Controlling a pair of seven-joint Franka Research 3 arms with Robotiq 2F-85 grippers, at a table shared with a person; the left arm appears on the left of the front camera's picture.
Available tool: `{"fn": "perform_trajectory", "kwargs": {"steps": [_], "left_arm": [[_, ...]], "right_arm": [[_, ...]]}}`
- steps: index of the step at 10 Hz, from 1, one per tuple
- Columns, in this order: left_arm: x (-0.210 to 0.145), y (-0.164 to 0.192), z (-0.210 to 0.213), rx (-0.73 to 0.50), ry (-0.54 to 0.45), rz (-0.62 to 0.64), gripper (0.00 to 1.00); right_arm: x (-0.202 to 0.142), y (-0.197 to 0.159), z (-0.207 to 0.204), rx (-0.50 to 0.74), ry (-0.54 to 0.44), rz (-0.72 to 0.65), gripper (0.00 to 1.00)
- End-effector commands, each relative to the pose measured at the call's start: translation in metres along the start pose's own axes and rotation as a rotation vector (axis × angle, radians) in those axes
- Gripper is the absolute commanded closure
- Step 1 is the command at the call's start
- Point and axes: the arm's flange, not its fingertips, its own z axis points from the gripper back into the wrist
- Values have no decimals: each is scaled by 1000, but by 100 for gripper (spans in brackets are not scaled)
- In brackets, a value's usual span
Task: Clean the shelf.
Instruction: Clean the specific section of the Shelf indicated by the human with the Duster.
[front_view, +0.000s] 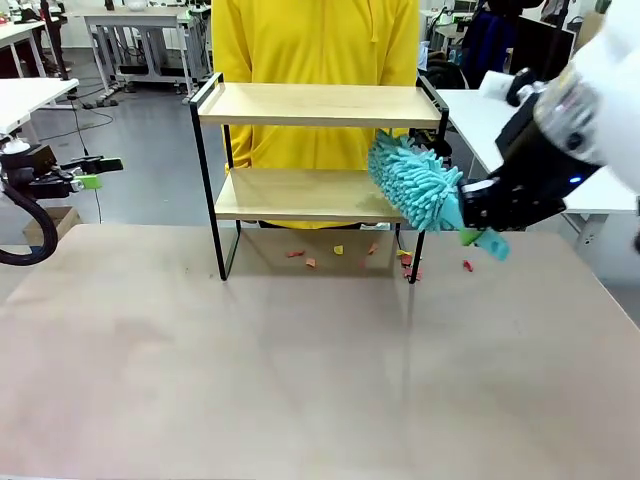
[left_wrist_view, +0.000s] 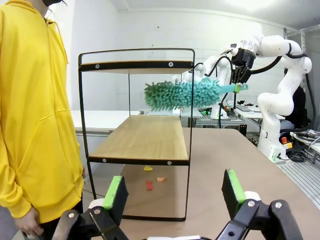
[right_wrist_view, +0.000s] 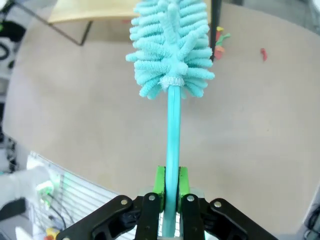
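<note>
The big pale bench (front_view: 300, 380) carries everything. A person in a yellow top (front_view: 315, 40) stands at its far side, just behind the shelf, maybe to watch.

The shelf (front_view: 320, 104) stands on the far part of the bench, near the middle. Its open front faces the robot, so a tool can reach in between the two wooden boards.

The fluffy blue duster (front_view: 412, 182) is at the shelf's right end, under the top board and over the lower one. I cannot tell if the fluff touches the wood.

The right fingers (right_wrist_view: 160, 180) squeeze tight on the duster's thin handle, far from the fluff. I think that lets the soft part go in while the arm keeps outside the rails.

The left fingers (left_wrist_view: 114, 192) are spread wide and hold nothing. They wait off to the left, out of the way.

Tiny red and yellow bits (front_view: 310, 262) lie on the bench under the shelf.
</note>
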Motion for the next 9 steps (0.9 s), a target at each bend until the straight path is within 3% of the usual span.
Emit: {"fn": "perform_trajectory", "kwargs": {"steps": [1,5,9], "left_arm": [[2,-3,-1,2,-3,-9,0],[2,-3,-1,2,-3,-9,0],[2,-3,-1,2,-3,-9,0]], "right_arm": [[-15,-20,23,128,39,134,87],[-22,-30,46,342,250,453,87],[-42,-63,32,243,512,708,87]]}}
